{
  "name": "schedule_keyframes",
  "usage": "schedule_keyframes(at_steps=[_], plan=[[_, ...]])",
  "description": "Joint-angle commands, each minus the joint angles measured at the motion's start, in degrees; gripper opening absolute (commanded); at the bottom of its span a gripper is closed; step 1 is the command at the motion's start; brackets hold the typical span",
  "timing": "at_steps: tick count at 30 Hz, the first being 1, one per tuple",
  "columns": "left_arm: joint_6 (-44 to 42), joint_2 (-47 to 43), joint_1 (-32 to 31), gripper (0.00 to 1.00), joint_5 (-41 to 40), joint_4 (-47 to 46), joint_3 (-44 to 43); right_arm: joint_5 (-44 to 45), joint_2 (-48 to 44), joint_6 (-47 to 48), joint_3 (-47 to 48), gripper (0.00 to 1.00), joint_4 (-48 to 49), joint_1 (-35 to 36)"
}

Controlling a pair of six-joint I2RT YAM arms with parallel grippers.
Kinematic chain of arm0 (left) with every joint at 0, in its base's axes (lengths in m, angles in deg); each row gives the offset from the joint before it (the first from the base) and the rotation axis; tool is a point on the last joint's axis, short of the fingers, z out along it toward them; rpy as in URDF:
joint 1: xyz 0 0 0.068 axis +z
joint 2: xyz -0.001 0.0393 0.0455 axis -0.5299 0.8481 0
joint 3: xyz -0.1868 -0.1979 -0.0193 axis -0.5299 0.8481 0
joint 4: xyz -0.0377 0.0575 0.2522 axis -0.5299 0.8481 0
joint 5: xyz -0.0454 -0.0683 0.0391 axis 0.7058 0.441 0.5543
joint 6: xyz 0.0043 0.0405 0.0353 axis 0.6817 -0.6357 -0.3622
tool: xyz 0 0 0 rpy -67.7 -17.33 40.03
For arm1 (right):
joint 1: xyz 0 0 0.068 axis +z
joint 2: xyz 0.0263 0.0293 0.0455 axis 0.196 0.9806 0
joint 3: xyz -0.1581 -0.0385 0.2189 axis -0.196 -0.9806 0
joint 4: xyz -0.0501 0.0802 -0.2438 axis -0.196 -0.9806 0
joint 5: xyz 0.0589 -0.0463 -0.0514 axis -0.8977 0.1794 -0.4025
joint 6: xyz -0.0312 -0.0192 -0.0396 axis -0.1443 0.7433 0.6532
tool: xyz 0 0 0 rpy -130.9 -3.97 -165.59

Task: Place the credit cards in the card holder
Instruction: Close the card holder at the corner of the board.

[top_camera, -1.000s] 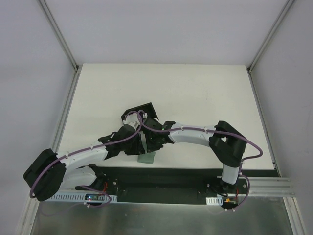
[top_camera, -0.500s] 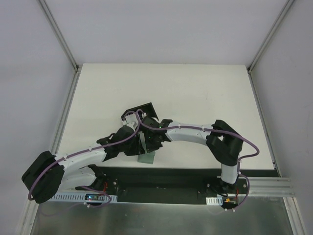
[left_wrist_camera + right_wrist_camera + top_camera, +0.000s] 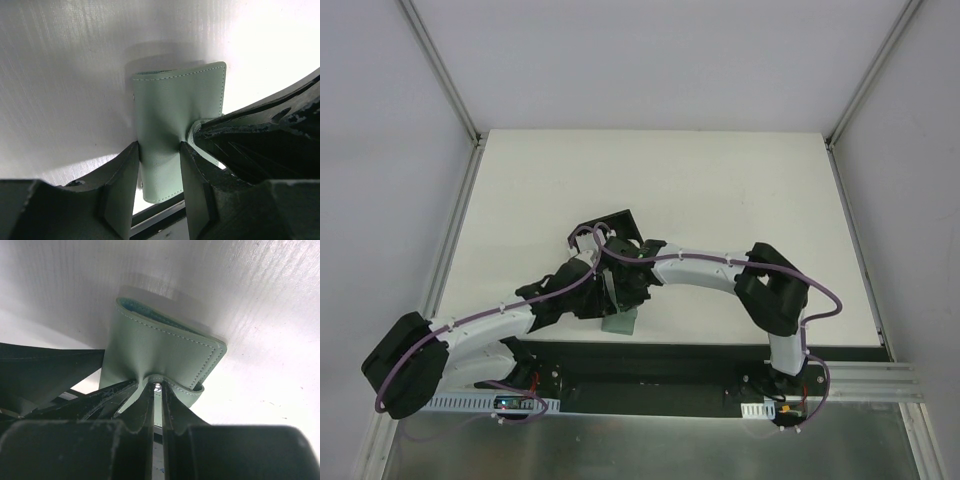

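While left gripper point(image 3: 159, 161) clamps green case point(image 3: 175, 100) between its fingers, right gripper point(image 3: 157, 388) pinches flap point(image 3: 186, 388); case-opening step, next peel flap open.

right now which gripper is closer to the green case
Neither, it's a tie: the left gripper clamps the green case across its body, the right gripper pinches its flap.

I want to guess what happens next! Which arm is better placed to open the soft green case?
Probably the right. The right gripper pinches the curled edge of the soft mint-green stitched case, so it could peel it open, while the left gripper clamps the case's sides, steadying it.
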State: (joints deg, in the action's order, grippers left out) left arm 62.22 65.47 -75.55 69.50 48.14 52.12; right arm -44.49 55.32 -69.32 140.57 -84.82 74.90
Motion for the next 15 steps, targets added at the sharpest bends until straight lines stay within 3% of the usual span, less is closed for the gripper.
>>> schedule_keyframes(at_steps=[1,15], plan=[[-0.68,-0.45,-0.83,0.38,-0.82,2.02,2.25,5.90,6.60,1.12,-5.42,0.02,-7.04,0.57],[-2.43,-1.16,-0.75,0.38,-1.52,1.75,1.29,8.98,-1.13,3.57,-10.78,0.11,0.43,-0.22]])
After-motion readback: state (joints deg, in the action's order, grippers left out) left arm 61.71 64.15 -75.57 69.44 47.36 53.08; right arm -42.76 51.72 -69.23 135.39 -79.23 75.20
